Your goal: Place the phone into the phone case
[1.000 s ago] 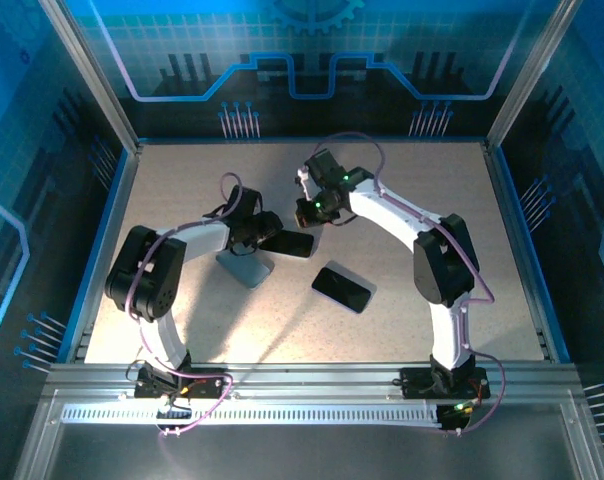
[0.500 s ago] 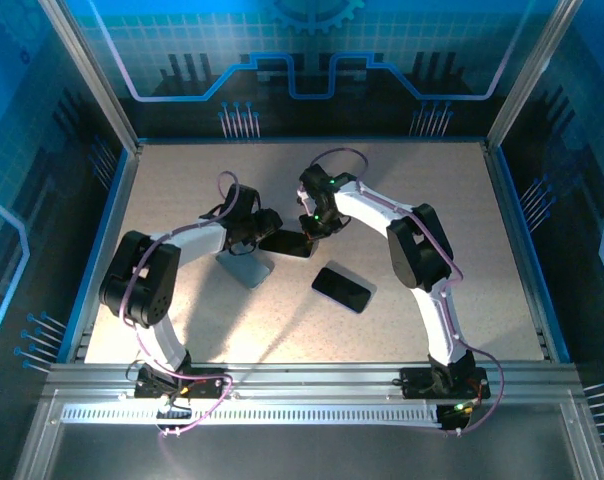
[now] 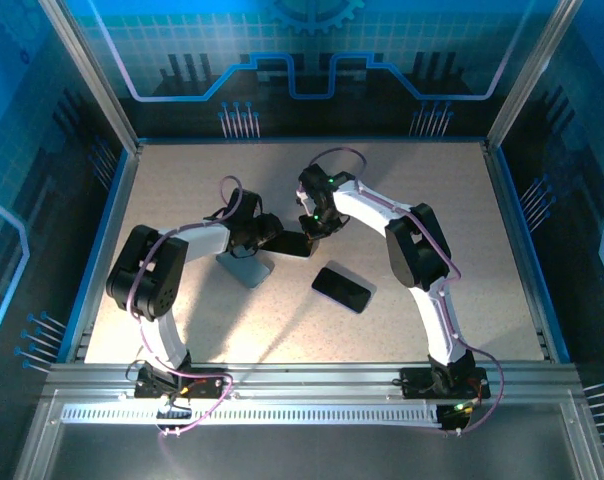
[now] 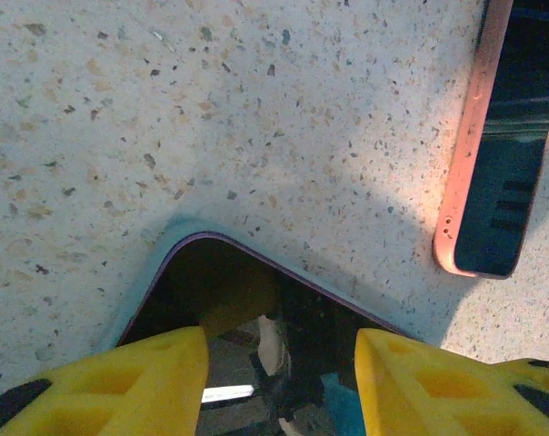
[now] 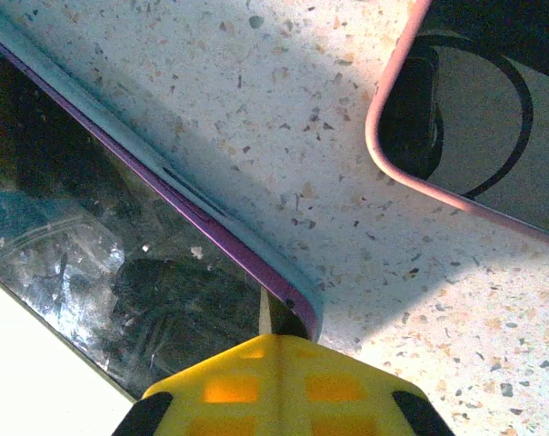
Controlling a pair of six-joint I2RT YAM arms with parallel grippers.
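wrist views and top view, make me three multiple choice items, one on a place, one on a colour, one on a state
1. Where is the pink-edged device?
A) lying flat on the table
B) standing on its edge
C) propped against the back wall

2. What colour are the pincer fingers?
A) red
B) yellow
C) white

3. How does the right pincer stand?
A) spread wide
B) shut
C) half open

Answers: A, it lies flat on the speckled surface; B, both wrist views show yellow fingers; B, its fingers meet with no gap at the corner of the purple-edged device.
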